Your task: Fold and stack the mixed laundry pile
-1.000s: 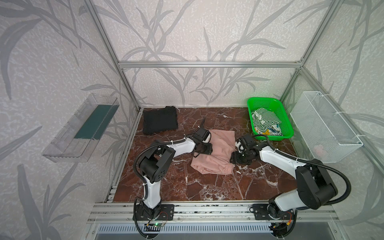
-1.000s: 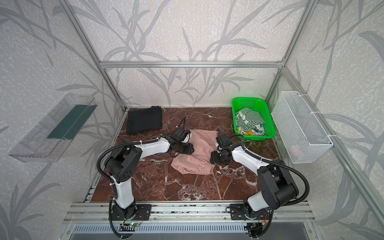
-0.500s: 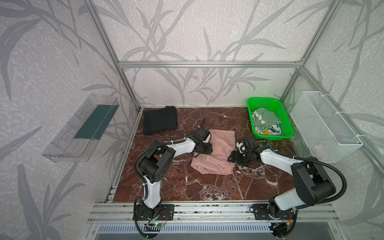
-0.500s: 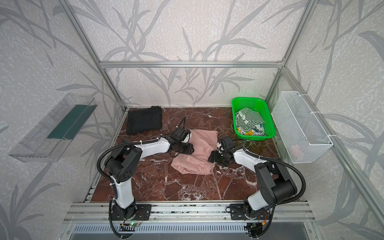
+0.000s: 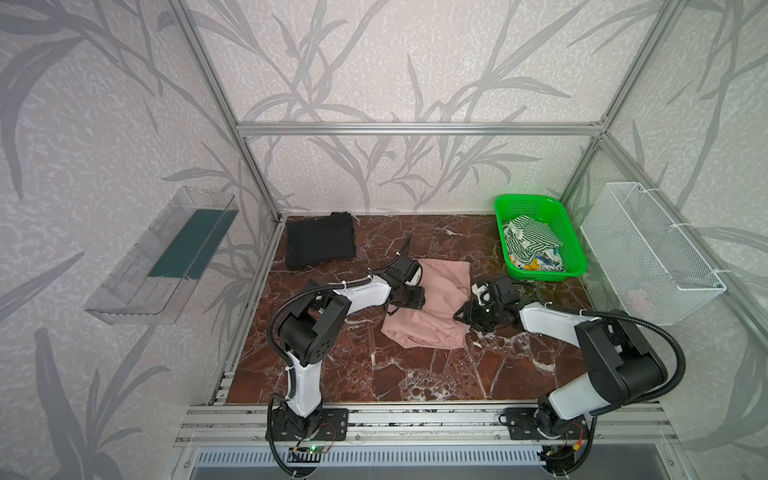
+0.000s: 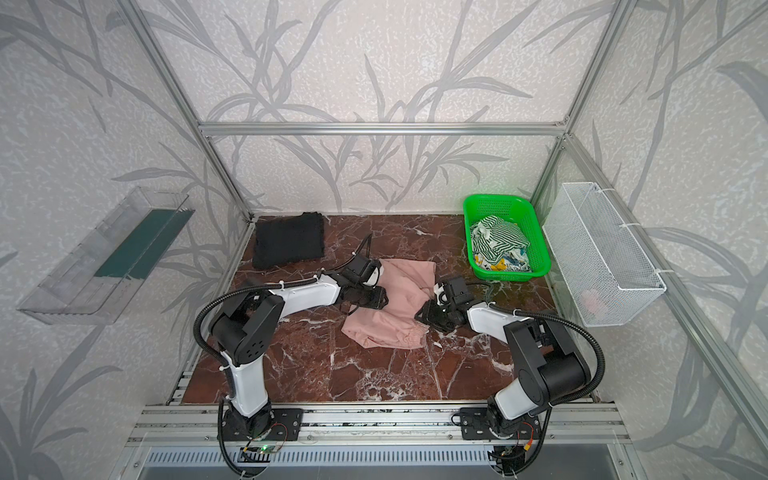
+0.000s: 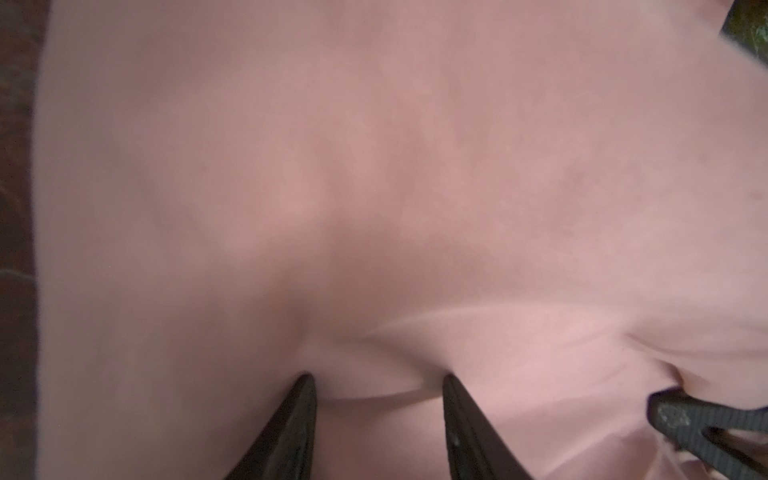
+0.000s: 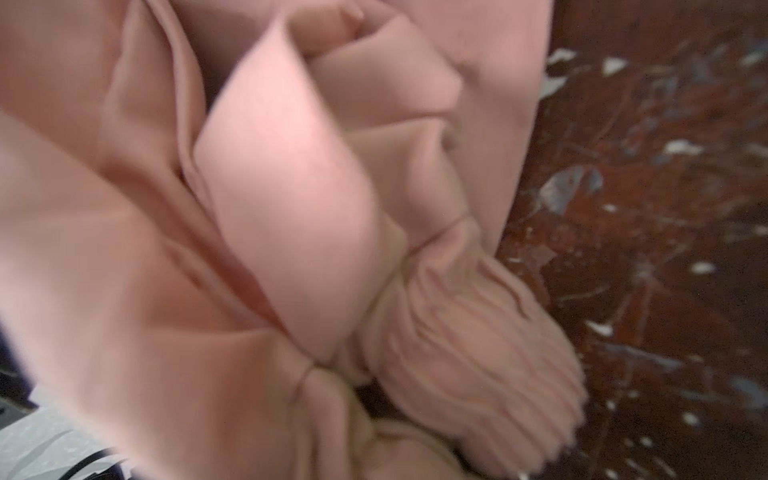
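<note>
Presently, the marble-patterned bench (image 5: 415, 374) is serving as the folding surface, and its middle is carrying the garment in hand. The white wire mesh basket (image 5: 648, 257) is hanging on the right-hand wall, clear of the work and taking no part in it. The bright green basket (image 5: 528, 201) is sitting at the far right corner of the bench, evidently holding the unfolded items. The dusty-pink drawstring shorts (image 5: 440, 286) are lying rumpled at mid-bench between the two arms with one part doubled over another, so a fold is judged begun and not yet finished. The black T-shirt (image 5: 320, 241) is lying as a flat squared packet at the far left corner, well apart from the shorts, and is judged to be marking the stack's place. The green-and-white striped cloth (image 5: 530, 237) is lying crumpled in the green basket, with the small multicoloured printed piece (image 5: 540, 262) showing at its near edge; both are awaiting their turn. The left gripper (image 5: 409, 299) is bearing on the shorts' left side. In the left wrist view its jaws are apart on the pink cloth, apparently anchoring that side. The right gripper (image 5: 467, 316) is working at the gathered elastic edge near the shorts' right corner. Whether its jaws are apart or clamped cannot be told, as its blurred wrist view is showing none of them.
</note>
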You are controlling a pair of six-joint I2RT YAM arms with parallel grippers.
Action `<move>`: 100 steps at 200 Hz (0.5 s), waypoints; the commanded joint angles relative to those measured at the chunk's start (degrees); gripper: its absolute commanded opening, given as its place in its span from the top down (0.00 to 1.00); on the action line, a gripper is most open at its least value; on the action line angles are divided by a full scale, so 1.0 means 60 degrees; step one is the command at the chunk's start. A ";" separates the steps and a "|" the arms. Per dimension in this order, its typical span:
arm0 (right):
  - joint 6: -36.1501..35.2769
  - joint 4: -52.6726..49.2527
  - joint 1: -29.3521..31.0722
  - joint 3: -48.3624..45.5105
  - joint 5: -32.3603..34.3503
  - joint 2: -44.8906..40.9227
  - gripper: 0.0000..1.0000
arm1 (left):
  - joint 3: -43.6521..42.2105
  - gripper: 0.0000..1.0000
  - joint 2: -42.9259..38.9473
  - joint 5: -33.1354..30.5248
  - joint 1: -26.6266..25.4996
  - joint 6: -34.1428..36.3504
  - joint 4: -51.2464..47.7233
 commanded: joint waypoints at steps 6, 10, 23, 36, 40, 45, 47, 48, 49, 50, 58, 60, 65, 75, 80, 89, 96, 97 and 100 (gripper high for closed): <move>-0.0444 -0.0851 0.0020 0.0251 0.0511 -0.0561 0.59 | -0.0100 0.51 0.0438 0.0026 -0.0101 0.0069 -0.0756; -0.0491 -0.0952 0.0020 0.0306 0.0543 -0.0619 0.59 | -0.0098 0.51 0.0450 0.0030 -0.0100 0.0069 -0.0753; -0.0819 -0.1192 0.0019 0.0466 0.0632 -0.0696 0.60 | -0.0071 0.51 0.0455 0.0042 -0.0107 0.0077 -0.0753; -0.0971 -0.1360 0.0020 0.0632 0.0604 -0.0689 0.60 | -0.0056 0.51 0.0471 0.0045 -0.0111 0.0079 -0.0754; -0.0988 -0.1382 0.0013 0.0662 0.0565 -0.0684 0.60 | -0.0056 0.51 0.0479 0.0057 -0.0107 0.0083 -0.0753; -0.1005 -0.1396 0.0009 0.0708 0.0535 -0.0669 0.60 | -0.0043 0.51 0.0477 0.0062 -0.0103 0.0083 -0.0761; -0.1006 -0.1399 0.0014 0.0722 0.0529 -0.0671 0.60 | -0.0042 0.51 0.0479 0.0069 -0.0101 0.0083 -0.0755; -0.1006 -0.1399 0.0017 0.0724 0.0528 -0.0669 0.60 | -0.0034 0.51 0.0479 0.0066 -0.0106 0.0083 -0.0754; -0.1006 -0.1407 0.0018 0.0733 0.0521 -0.0668 0.60 | -0.0038 0.51 0.0472 0.0071 -0.0101 0.0091 -0.0754; -0.1014 -0.1410 0.0027 0.0752 0.0517 -0.0675 0.60 | -0.0039 0.51 0.0469 0.0074 -0.0106 0.0087 -0.0753; -0.1021 -0.1452 0.0020 0.0798 0.0470 -0.0665 0.59 | -0.0027 0.51 0.0469 0.0075 -0.0103 0.0099 -0.0768; -0.1032 -0.1456 0.0027 0.0821 0.0455 -0.0678 0.59 | -0.0019 0.51 0.0488 0.0073 -0.0116 0.0098 -0.0775; -0.1047 -0.1507 0.0034 0.0854 0.0437 -0.0695 0.58 | -0.0015 0.51 0.0490 0.0077 -0.0105 0.0109 -0.0782; -0.1079 -0.1573 0.0060 0.0938 0.0417 -0.0749 0.57 | -0.0004 0.51 0.0490 0.0077 -0.0101 0.0113 -0.0782; -0.1094 -0.1615 0.0063 0.0960 0.0423 -0.0766 0.57 | -0.0012 0.51 0.0497 0.0069 -0.0098 0.0113 -0.0783; -0.1144 -0.1683 0.0091 0.1015 0.0423 -0.0819 0.57 | -0.0012 0.51 0.0513 0.0075 -0.0106 0.0113 -0.0783; -0.1167 -0.1744 0.0101 0.1066 0.0412 -0.0841 0.56 | -0.0012 0.51 0.0530 0.0083 -0.0103 0.0113 -0.0775; -0.1175 -0.1762 0.0104 0.1072 0.0419 -0.0835 0.56 | -0.0012 0.51 0.0534 0.0087 -0.0099 0.0120 -0.0779; -0.1202 -0.1809 0.0115 0.1101 0.0417 -0.0842 0.55 | -0.0008 0.51 0.0540 0.0083 -0.0113 0.0114 -0.0771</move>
